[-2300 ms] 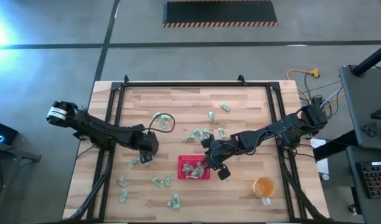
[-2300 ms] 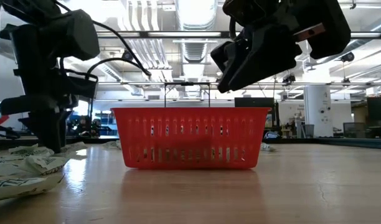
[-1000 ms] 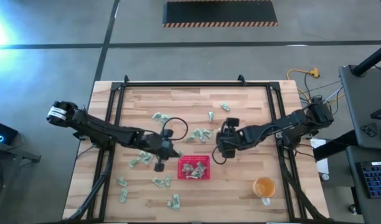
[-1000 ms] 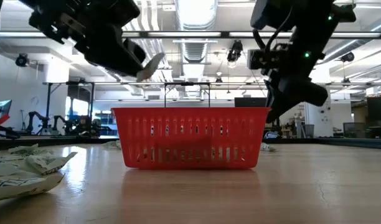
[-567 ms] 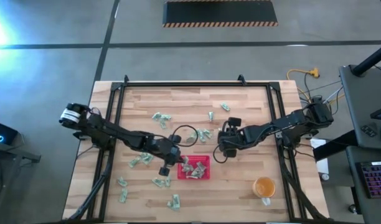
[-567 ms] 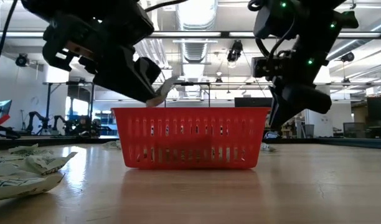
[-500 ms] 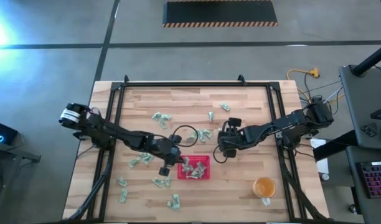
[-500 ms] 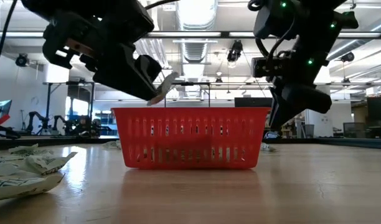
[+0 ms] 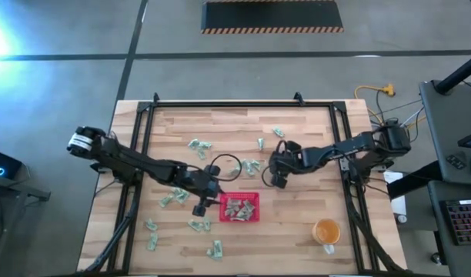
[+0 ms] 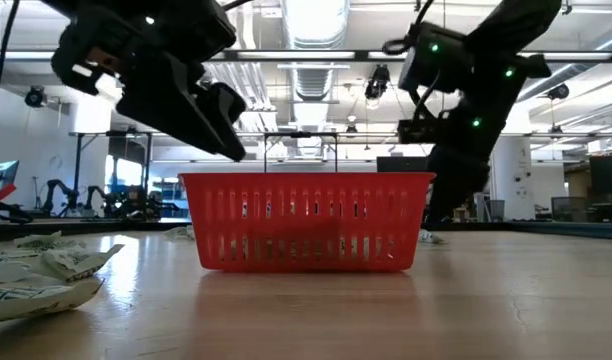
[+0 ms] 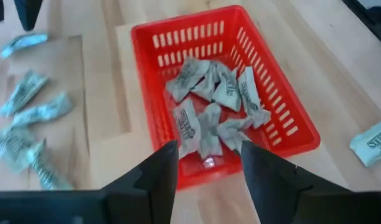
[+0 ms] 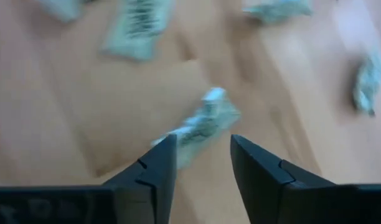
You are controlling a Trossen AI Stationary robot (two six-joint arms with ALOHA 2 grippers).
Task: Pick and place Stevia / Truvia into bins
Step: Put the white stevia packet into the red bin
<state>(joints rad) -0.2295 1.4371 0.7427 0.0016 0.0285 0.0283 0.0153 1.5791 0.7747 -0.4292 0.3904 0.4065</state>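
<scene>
The left hand (image 11: pixel 206 163) hangs empty with fingers spread beside the one red tray (image 9: pixel 254 198), where its wrist view alone shows about seven sachets (image 11: pixel 209 99). The right hand (image 12: pixel 203 155), fingers spread, hovers over a loose sachet (image 12: pixel 203 121) on the table (image 9: pixel 305 131).

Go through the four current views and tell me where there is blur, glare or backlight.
High view: glare at the left edge, the table evenly lit. Low view: bright ceiling lights backlight both arms into dark shapes; the near sachets are soft. Left wrist view: sharp on the red tray. Right wrist view: smeared throughout, the sachet ahead of the fingers soft but still recognisable.
</scene>
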